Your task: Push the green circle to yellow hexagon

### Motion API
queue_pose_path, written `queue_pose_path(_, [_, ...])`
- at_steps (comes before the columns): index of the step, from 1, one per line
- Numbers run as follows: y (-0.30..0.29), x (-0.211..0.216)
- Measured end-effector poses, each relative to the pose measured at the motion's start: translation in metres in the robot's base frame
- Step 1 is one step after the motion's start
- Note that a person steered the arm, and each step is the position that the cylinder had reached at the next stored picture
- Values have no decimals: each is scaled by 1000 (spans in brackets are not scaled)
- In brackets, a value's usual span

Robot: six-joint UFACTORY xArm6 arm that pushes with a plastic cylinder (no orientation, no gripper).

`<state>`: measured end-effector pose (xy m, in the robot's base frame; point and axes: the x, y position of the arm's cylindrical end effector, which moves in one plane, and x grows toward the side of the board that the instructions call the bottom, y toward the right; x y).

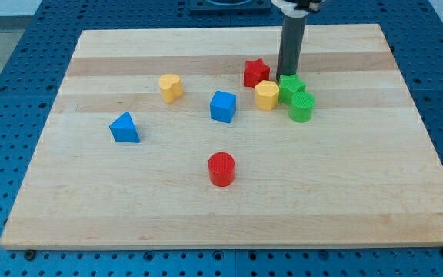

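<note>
The green circle (pixel 301 107) stands right of centre on the wooden board. The yellow hexagon (pixel 266 95) lies a short way to its left. A green star-like block (pixel 290 87) sits between them, touching both. My tip (pixel 285 75) is at the top edge of that green star block, just above and left of the green circle. The rod rises straight up out of the view's top.
A red star (pixel 256 73) lies just up-left of the yellow hexagon. A blue cube (pixel 223 106), a yellow heart-like block (pixel 171 87), a blue triangle (pixel 124 128) and a red cylinder (pixel 221 168) lie further left and lower. The board's edge (pixel 229 245) runs along the bottom.
</note>
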<state>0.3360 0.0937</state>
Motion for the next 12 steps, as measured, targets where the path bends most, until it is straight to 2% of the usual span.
queue_pose_path(2, [23, -10])
queue_pose_path(4, [71, 11])
queue_pose_path(7, [42, 91])
queue_pose_path(12, [12, 91])
